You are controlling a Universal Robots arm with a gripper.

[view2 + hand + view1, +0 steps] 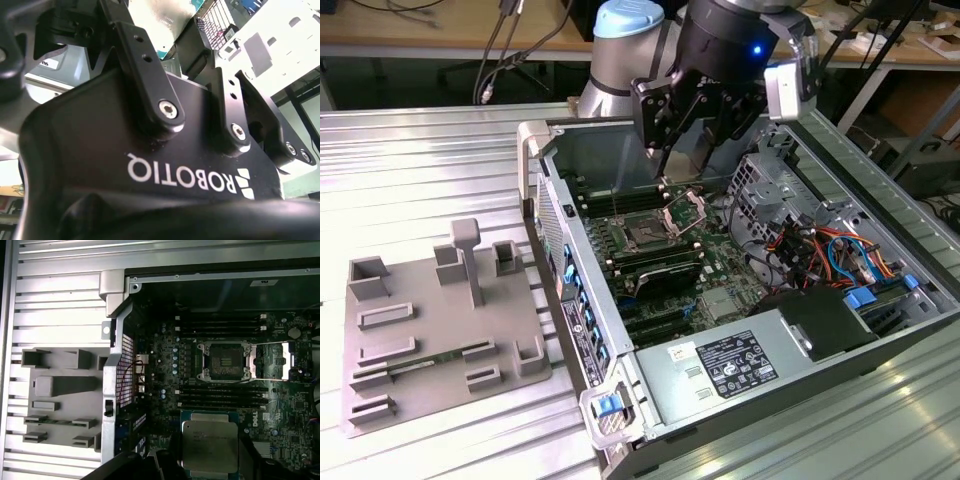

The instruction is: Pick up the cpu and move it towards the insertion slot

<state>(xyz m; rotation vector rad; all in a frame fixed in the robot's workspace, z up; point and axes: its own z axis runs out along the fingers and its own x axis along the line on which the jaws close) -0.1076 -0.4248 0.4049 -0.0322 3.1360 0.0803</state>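
Gripper [210, 460] fingers were closed on the cpu [209, 446] as I held it over the motherboard, the slot [223, 361] lying just beyond, frame open.

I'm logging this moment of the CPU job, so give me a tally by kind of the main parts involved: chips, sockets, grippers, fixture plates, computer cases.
cpu, between the gripper's fingers: 1
insertion slot, retention frame open: 1
gripper, above the motherboard: 1
grey fixture plate: 1
open computer case: 1
Total: 5
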